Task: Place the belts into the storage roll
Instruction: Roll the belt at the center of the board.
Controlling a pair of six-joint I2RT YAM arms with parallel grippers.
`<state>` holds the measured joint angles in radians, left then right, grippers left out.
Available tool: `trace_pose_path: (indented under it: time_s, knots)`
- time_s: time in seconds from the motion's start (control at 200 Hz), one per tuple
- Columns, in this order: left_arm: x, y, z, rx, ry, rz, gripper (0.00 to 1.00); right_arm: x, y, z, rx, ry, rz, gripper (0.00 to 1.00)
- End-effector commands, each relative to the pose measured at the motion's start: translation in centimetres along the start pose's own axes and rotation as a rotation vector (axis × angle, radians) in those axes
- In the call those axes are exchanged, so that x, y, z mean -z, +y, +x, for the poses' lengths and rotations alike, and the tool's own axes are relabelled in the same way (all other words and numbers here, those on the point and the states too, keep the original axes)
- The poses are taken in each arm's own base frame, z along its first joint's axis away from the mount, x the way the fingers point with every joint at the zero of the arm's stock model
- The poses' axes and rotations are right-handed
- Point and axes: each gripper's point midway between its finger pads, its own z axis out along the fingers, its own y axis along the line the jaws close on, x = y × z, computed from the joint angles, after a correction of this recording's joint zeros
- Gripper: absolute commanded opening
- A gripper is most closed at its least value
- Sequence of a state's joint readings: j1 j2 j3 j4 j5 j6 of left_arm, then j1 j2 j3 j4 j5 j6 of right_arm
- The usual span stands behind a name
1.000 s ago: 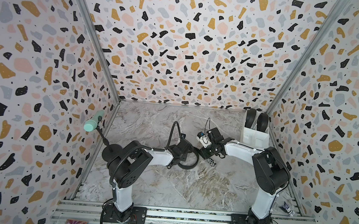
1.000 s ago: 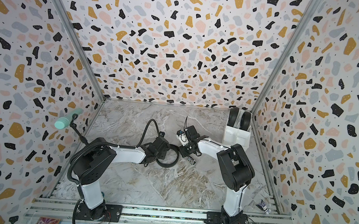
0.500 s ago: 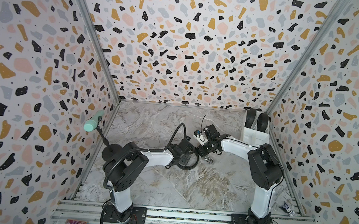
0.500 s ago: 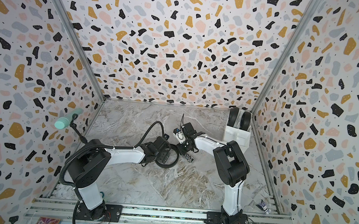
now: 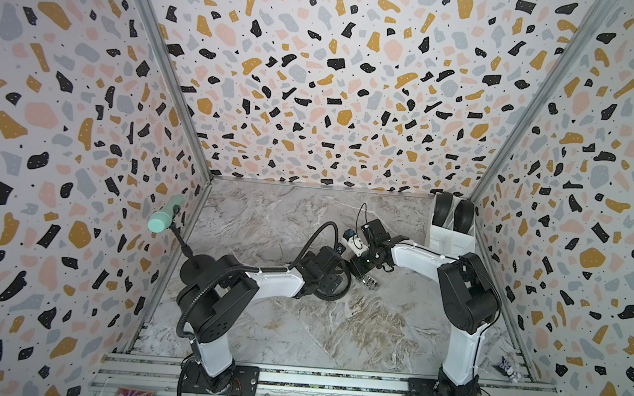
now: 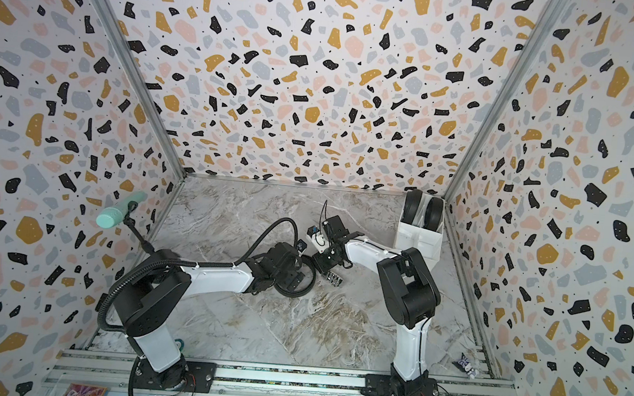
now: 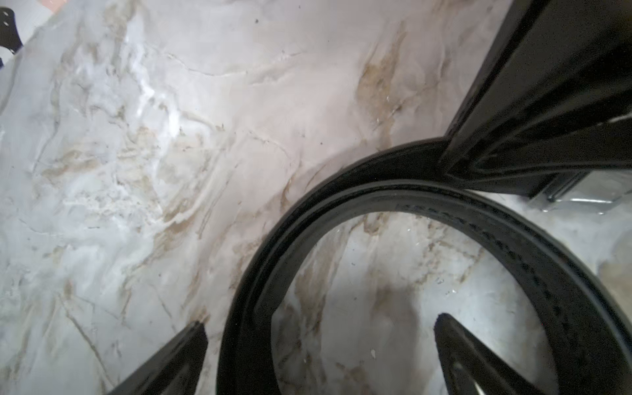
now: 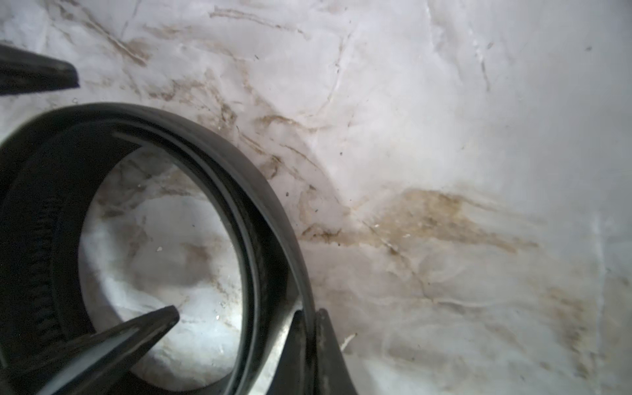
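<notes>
A black belt (image 5: pixel 334 295) lies coiled in a loop on the marble table, its silver buckle (image 5: pixel 369 281) beside it; the loop also shows in a top view (image 6: pixel 296 292). My left gripper (image 7: pixel 321 355) is open and straddles the coil's wall (image 7: pixel 246 273), one finger inside the loop and one outside. My right gripper (image 8: pixel 309 328) is shut on the belt's outer layer (image 8: pixel 273 205), at the loop's far-right side (image 5: pixel 358 269). The storage roll (image 5: pixel 449 240), a white box in the back right corner, holds two rolled black belts (image 5: pixel 443 210).
A mint-green cylinder (image 5: pixel 164 219) on a black round-based stand (image 5: pixel 197 271) stands by the left wall. Patterned walls close in three sides. An aluminium rail (image 5: pixel 330 380) runs along the front. A small crumpled object (image 5: pixel 508 368) lies at the front right.
My left gripper's jaws have opened off the belt. The right gripper has shifted a little to the left and back, still gripping the belt.
</notes>
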<state>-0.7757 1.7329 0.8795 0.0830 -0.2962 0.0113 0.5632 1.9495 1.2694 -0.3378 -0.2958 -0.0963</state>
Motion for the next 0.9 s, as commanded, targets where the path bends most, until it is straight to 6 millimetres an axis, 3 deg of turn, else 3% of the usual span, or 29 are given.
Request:
trace_pose_path:
  time_s: [0.0,0.17,0.43,0.721,0.891]
  knots:
    - [0.5,0.1,-3.4,-0.025,-0.175,-0.008,0.99,-2.6,-0.1,2.2,0.005,0.066,-0.025,0.0]
    - [-0.5,-1.9,-3.9,-0.063,-0.224,0.085,1.0,-2.7,0.1,2.0,0.0,0.055,-0.041,0.0]
    - [-1.5,-2.3,-4.3,-0.039,-0.269,0.154,0.98,-2.9,-0.1,2.2,-0.006,0.054,-0.054,0.0]
    - [-4.4,-0.1,-3.6,0.047,-0.2,0.022,0.88,-2.7,0.5,2.7,-0.02,0.061,-0.075,0.0]
    - [-4.6,1.3,-4.2,0.11,-0.219,0.001,0.86,-2.3,1.2,3.7,-0.019,0.073,-0.085,0.0]
